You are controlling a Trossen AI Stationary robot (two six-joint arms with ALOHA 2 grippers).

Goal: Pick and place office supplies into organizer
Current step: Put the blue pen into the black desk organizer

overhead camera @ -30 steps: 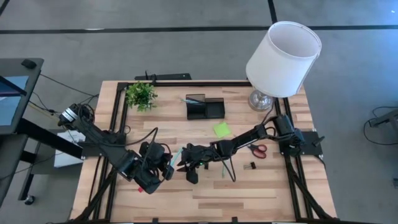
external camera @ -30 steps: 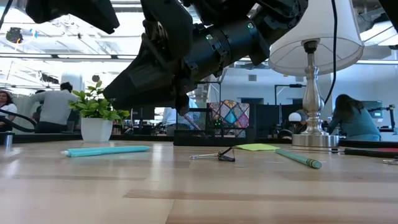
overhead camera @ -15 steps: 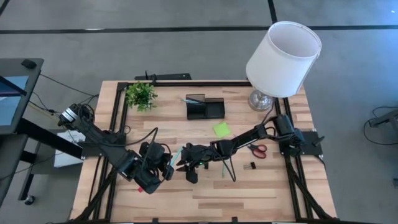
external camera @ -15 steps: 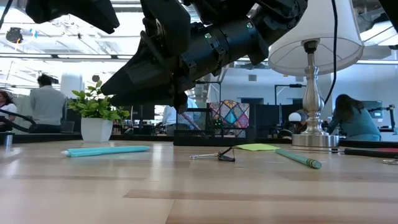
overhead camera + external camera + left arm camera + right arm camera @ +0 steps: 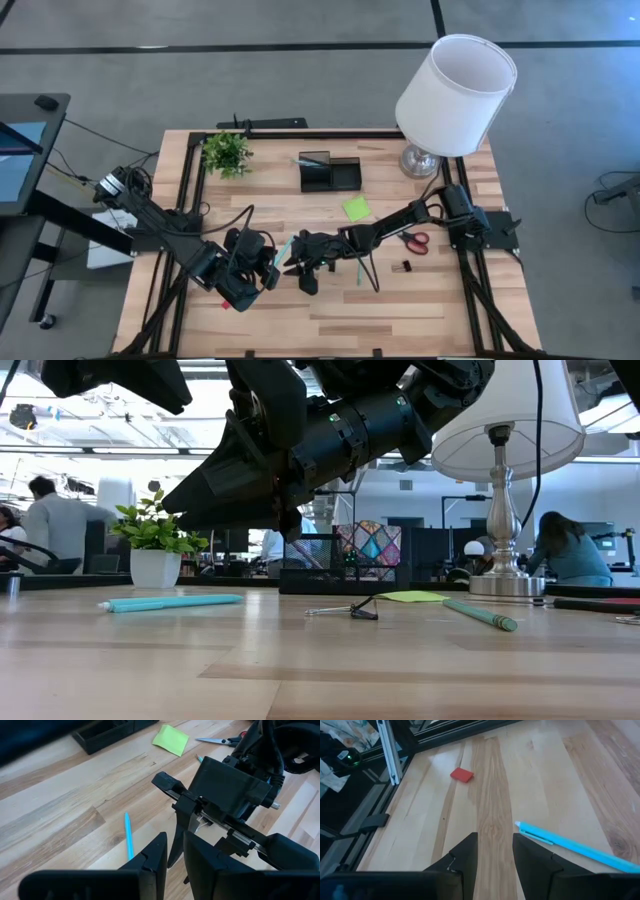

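A teal pen lies flat on the table between my two grippers; the right wrist view shows the teal pen just beside my right gripper, which hovers open and empty over bare wood. My left gripper hangs higher, its fingers a narrow gap apart with nothing between them, facing my right gripper. A red eraser lies near the table's left frame. The black organizer stands at the far middle. A lime sticky pad, red-handled scissors, a black clip and a green pen lie to the right.
A potted plant stands at the far left and a white-shaded lamp at the far right. Black rails edge the table's left and right sides. Bare wood lies along the near edge. People show in the room behind.
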